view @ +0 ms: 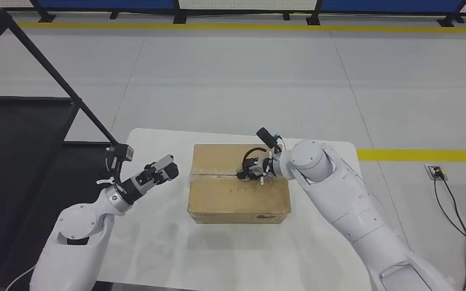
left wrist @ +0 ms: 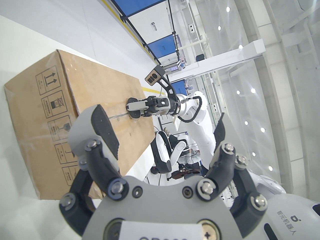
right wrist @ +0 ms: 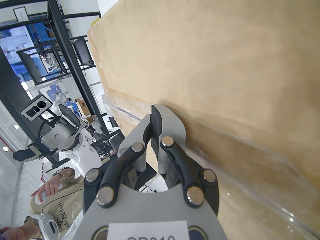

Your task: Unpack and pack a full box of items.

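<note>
On the white worktop [view: 167,236], centre: closed cardboard box [view: 239,190] lying flat, top seam taped | right pincer [view: 248,173] closed, fingertips pressed together, tips down on the box's taped top seam | left pincer [view: 169,167] open, raised beside the box's left end, apart from it

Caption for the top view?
Shut right gripper at the top seam of the closed box; left gripper open beside it.

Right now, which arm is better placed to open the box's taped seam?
Probably right. The right gripper is shut, tips at the taped seam on top of the cardboard box; the left gripper hangs open beside the box.
</note>
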Controlling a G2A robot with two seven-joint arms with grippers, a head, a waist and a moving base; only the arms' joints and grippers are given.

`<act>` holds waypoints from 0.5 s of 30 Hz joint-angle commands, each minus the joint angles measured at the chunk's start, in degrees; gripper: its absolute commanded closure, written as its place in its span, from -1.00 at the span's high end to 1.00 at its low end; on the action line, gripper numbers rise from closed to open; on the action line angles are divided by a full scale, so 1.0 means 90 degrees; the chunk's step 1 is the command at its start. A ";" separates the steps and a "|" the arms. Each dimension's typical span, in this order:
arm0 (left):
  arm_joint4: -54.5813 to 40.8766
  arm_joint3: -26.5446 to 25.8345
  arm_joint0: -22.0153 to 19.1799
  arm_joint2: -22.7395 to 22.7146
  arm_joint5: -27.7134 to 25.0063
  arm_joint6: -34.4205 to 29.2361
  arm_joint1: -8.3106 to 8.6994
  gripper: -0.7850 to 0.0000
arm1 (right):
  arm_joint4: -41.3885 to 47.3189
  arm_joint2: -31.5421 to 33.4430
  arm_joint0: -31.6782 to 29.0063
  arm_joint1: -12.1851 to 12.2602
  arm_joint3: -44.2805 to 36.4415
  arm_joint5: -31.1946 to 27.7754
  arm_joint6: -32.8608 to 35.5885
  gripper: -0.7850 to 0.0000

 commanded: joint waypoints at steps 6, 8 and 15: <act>-0.0055 0.0008 -0.0031 -0.0017 0.0006 -0.0006 0.0019 1.00 | -0.0383 0.0619 -0.0601 0.0331 -0.0737 0.0483 0.0006 -1.00; -0.0061 0.0000 -0.0033 -0.0021 0.0001 -0.0008 0.0025 1.00 | -0.0345 0.0805 -0.0726 0.0395 -0.0870 0.0518 0.0020 -1.00; -0.0063 -0.0007 -0.0032 -0.0011 0.0017 -0.0011 0.0043 1.00 | -0.0476 0.1325 -0.1075 0.0603 -0.1242 0.0667 0.0019 -1.00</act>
